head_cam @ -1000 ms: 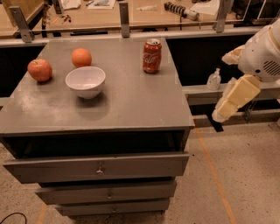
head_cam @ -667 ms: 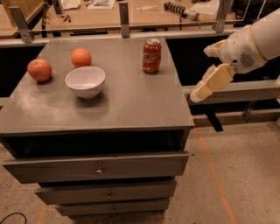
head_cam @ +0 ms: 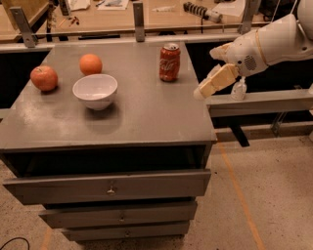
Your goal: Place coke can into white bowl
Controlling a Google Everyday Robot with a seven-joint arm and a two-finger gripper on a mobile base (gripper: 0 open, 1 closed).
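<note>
The red coke can stands upright near the back right of the grey cabinet top. The white bowl sits left of centre, empty. My gripper comes in from the right on a white arm, at the cabinet's right edge. It is to the right of the can and a little nearer the front, apart from it and holding nothing.
A red apple lies at the far left and an orange behind the bowl. The cabinet has drawers in front. A rail runs to the right, a cluttered workbench behind.
The arm has swung left, from beside the cabinet's front right corner to its right edge, closer to the can.
</note>
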